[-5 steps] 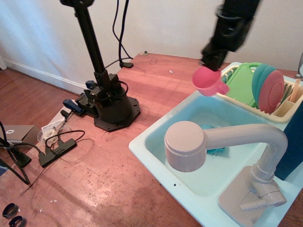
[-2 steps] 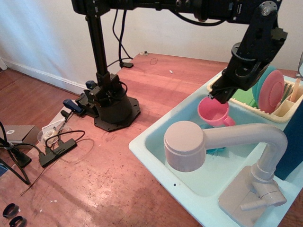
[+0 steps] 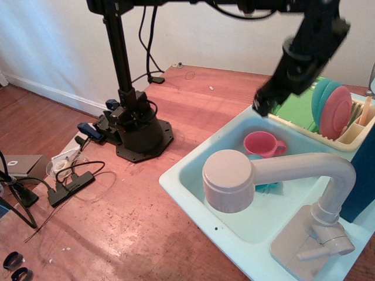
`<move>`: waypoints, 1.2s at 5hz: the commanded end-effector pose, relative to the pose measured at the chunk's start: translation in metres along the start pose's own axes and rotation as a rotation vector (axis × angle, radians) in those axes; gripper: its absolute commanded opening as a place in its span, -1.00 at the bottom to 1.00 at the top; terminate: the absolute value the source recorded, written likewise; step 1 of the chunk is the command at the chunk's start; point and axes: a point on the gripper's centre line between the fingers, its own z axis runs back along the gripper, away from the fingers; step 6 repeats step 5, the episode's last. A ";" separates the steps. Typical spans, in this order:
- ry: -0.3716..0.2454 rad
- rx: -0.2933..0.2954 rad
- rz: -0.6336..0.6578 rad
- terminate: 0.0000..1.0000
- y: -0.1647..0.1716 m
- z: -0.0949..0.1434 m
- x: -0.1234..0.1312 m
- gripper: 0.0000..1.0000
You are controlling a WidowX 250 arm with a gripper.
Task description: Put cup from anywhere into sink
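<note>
Cup now released into sink

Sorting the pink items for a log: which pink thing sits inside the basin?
The pink cup, upright in the sink behind the faucet head. The pink plate stands on edge in the dish rack instead.

Smooth, glossy plastic: pink cup, aqua sink, beige faucet. The surface is worn reddish wood, scuffed.

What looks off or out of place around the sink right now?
Nothing stands out. The pink cup sits upright in the sink, over a teal object. The gripper is above it, apart.
</note>
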 end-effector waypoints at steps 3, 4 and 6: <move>-0.050 -0.043 0.124 -1.00 -0.045 -0.008 -0.099 1.00; -0.050 -0.043 0.124 -1.00 -0.045 -0.008 -0.099 1.00; -0.050 -0.043 0.124 1.00 -0.045 -0.008 -0.099 1.00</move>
